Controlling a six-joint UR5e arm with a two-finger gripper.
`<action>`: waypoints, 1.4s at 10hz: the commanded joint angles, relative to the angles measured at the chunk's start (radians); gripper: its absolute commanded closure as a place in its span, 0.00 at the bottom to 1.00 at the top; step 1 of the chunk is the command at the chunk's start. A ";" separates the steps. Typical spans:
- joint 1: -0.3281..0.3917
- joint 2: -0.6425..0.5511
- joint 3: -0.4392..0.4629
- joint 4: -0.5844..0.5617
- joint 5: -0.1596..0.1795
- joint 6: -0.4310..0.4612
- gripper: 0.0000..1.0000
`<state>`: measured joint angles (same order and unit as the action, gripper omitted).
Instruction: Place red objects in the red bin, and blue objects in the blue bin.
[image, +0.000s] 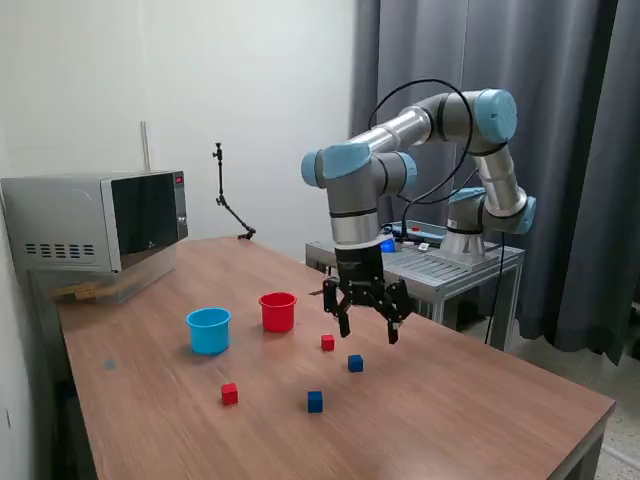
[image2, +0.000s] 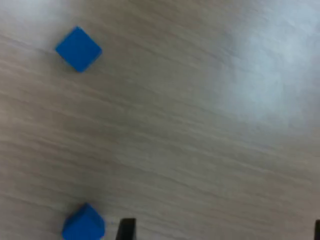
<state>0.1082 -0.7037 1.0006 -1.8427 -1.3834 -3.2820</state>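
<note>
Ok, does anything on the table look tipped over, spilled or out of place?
Nothing stands out. The red cup and blue cup stand upright, and the four small cubes sit loose on the table, unsorted.

Even, soft indoor light in the exterior view; wrist view blurred, pale glare on the table (image2: 260, 75).

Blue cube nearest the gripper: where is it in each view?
Exterior view: the blue cube lies on the wooden table, just below the open gripper, to the exterior view's right of a red cube.
Wrist view: probably the blue cube at the frame edge beside a dark finger tip.
Shared landmark: the second blue cube.
</note>
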 joint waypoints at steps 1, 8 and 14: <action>-0.004 0.018 -0.005 -0.032 0.018 0.120 0.00; -0.008 0.032 0.019 -0.078 -0.068 0.456 0.00; -0.012 0.125 -0.039 -0.076 -0.071 0.510 0.00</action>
<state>0.0974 -0.6080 0.9922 -1.9193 -1.4542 -2.7752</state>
